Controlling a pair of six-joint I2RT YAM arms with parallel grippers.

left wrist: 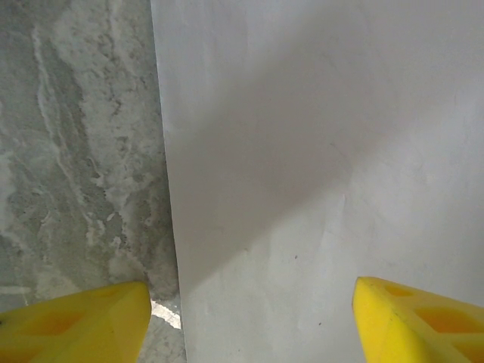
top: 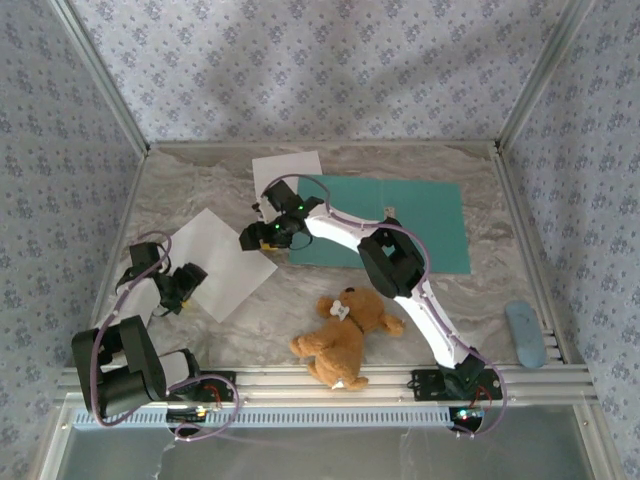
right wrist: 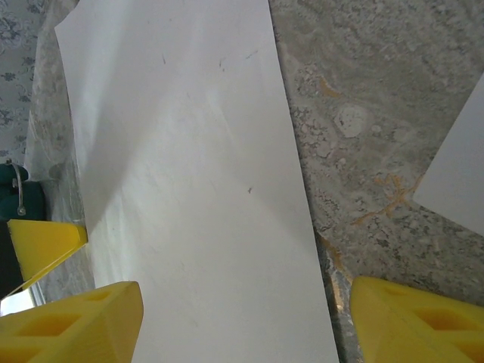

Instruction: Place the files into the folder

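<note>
Okay, top view: the folder (top: 400, 225) lies flat toward the tabletop's far right corner. The far sheet (top: 287, 170) touches its left edge by the right gripper (top: 265, 232). The near sheet (top: 225, 265) sits toward the left edge, by the left gripper (top: 175, 287).

Left wrist: fingers apart, straddling the near sheet's edge; we'd hook that edge, not press flat.

Right wrist: fingers apart over the near sheet; we'd slide it folderward.

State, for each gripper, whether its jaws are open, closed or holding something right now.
Left gripper: open, holding nothing, above the edge of a paper sheet.
Right gripper: open, holding nothing, above the same paper sheet.
</note>
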